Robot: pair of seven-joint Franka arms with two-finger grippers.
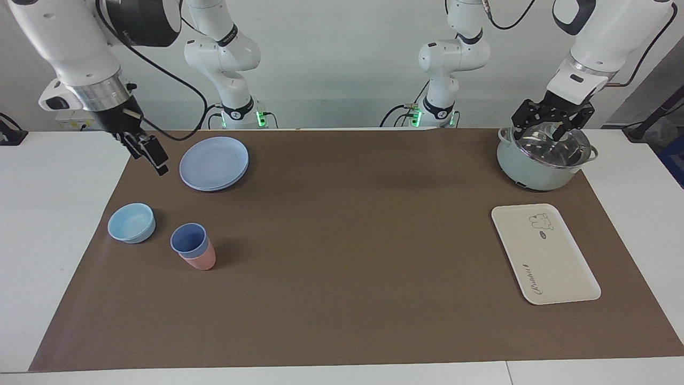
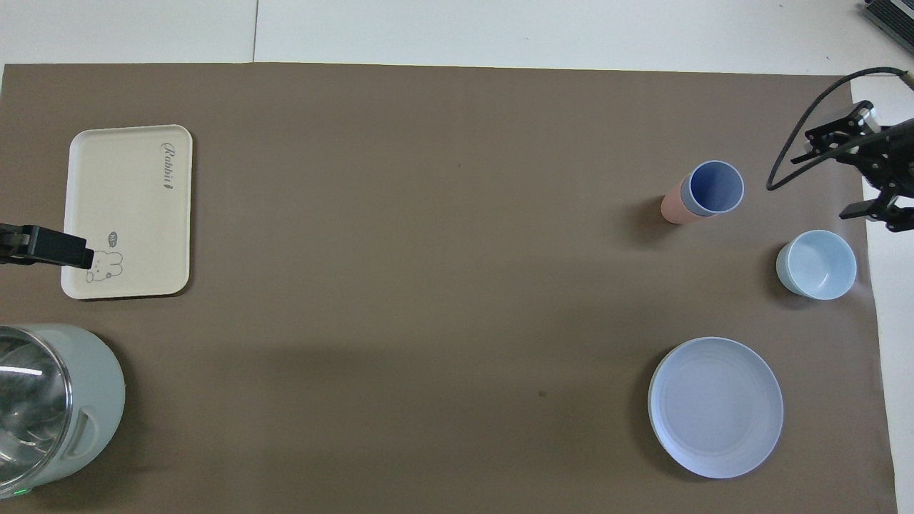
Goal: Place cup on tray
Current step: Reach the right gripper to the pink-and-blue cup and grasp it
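One small periwinkle-blue tapered plastic cup is seen nested upright inside one pink plastic cup of the same shape, on the brown mat toward the right arm's end of the bench. The blue cup is not on the tray and is held by neither gripper.

One flat cream-white rectangular tray with rounded corners is laid well apart from the cups, toward the left arm's end. A small animal drawing is printed near the corner nearer the robots, with a small dark oval mark beside it whose lettering is too small to be read. Dark script lettering at the end farther from the robots is read as "Rabbit".

One light-blue shallow round bowl is placed near the cups, closer to the bench edge. One round pale-blue plate is set nearer the robots than the cups.

One pale-green pot with a glass lid is stood nearer the robots than the tray.

The right gripper is held in the air over the mat's edge near the bowl and cups; whether its jaws are open cannot be told. The left gripper is positioned high over the tray's corner by the animal drawing, its jaws spread apart.
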